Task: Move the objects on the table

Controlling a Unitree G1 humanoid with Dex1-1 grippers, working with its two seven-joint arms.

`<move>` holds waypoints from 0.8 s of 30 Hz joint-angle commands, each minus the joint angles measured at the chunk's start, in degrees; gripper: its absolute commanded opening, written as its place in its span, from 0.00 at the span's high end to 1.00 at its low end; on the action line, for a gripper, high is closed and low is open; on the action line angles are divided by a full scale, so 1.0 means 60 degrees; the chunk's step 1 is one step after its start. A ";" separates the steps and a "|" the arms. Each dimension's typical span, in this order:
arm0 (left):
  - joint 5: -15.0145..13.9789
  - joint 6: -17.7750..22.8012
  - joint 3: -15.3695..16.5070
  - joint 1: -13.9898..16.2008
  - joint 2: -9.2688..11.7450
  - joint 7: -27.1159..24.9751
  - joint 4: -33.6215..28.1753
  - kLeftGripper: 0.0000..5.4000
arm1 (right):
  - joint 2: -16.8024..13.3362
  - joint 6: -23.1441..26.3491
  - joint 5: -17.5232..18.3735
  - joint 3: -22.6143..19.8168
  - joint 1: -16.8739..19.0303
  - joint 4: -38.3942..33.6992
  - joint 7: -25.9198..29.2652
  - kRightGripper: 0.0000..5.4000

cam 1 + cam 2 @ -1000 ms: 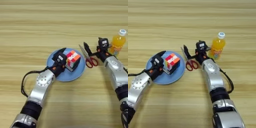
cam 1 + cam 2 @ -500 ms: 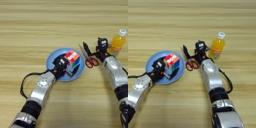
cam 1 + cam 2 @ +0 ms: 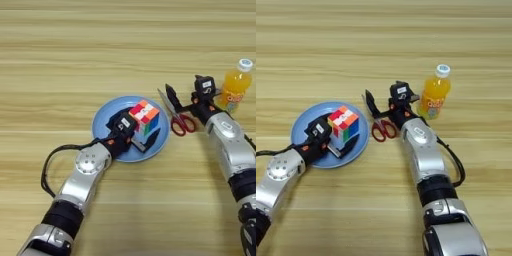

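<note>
Taking the blue plate [image 3: 112, 112] as landmark: the left arm reaches in from the near edge of the table [image 3: 60, 45], and the left gripper [image 3: 134, 134] sits over the plate's near half, its black fingers [image 3: 150, 137] spread around the lower part of the multicoloured puzzle cube [image 3: 143, 116], one low on the right side and the other at the left, so it is wide open around the cube, not yet gripping it. The cube stands on the plate's right half, flat, with a corner toward the robot, and is the only thing in the plate. Just right of the plate, touching or almost touching its rim, lie the red-handled scissors [image 3: 181, 123], handles toward the robot and grey blades pointing away and left. The right gripper [image 3: 381, 102] hovers over the scissors, one finger up by the blades; it is wide open. Farther right and a little beyond stands the orange-drink bottle [image 3: 434, 95], upright with its white cap on. Compared with a second ago, the left gripper has come down slightly; the scissors, bottle and right gripper are where they were.
</note>
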 commanded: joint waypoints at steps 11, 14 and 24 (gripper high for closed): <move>0.0021 -0.0279 0.0049 0.0005 0.0024 -0.0039 -0.0036 0.34 | -0.0007 -0.0033 -0.0074 0.0053 -0.0137 -0.0062 -0.0007 0.00; -0.0116 -0.0405 0.0186 -0.0007 -0.0007 0.0015 -0.0161 0.39 | -0.0012 -0.0041 -0.0077 0.0054 -0.0126 -0.0070 -0.0006 0.00; -0.0625 -0.0842 0.0889 -0.0120 -0.0133 0.0226 -0.0674 0.39 | -0.0036 -0.0051 -0.0068 0.0034 -0.0109 -0.0072 -0.0004 0.00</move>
